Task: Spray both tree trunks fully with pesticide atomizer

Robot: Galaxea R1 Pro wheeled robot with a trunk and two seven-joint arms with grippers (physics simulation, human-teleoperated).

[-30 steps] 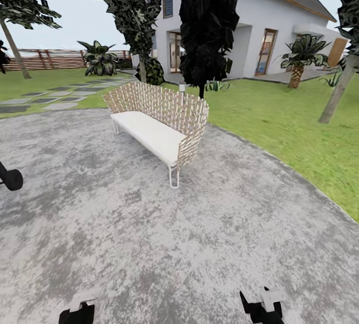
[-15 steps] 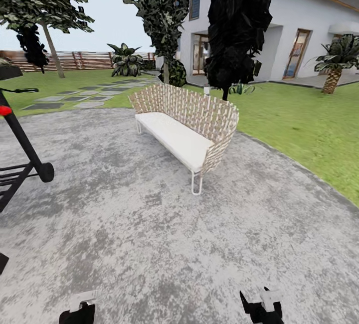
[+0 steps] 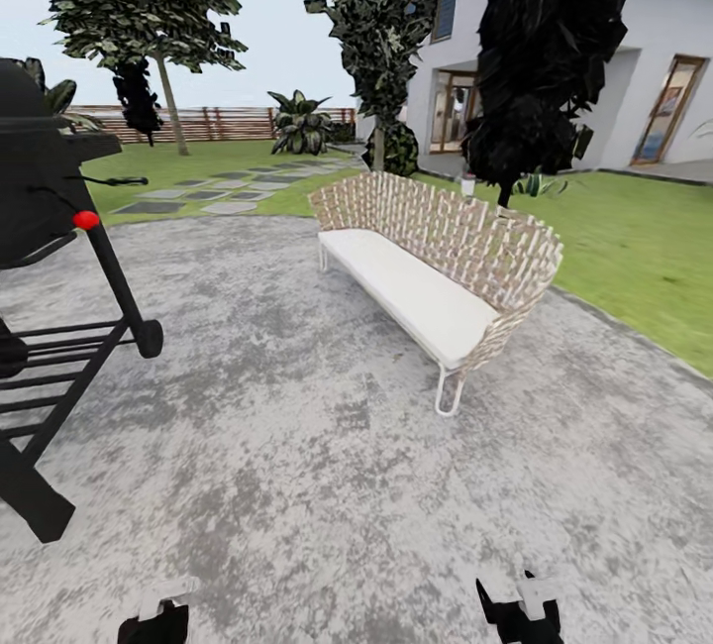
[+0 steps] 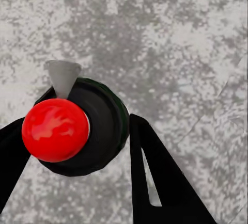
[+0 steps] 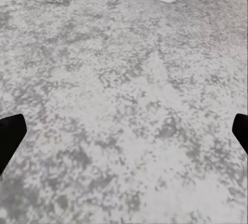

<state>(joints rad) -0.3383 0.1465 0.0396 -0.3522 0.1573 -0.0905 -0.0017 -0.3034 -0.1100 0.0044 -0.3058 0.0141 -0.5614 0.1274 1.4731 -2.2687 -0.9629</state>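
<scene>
A grey mottled patio (image 3: 327, 485) carries a woven bench (image 3: 446, 258) with a white seat and a black grill (image 3: 45, 258); behind lie lawn (image 3: 634, 248), a slatted fence (image 3: 228, 122) and a white house (image 3: 654, 59) under pale sky

No readable text, label, brand, number or sign anywhere. Black grill (image 3: 45, 198) carries no marking, red knob (image 3: 86, 220) plain. Woven bench (image 3: 446, 258) without tag. House wall (image 3: 649, 50) without number or sign. Grey paved ground (image 3: 297, 466) plain. Wrist views: no lettering visible.
</scene>
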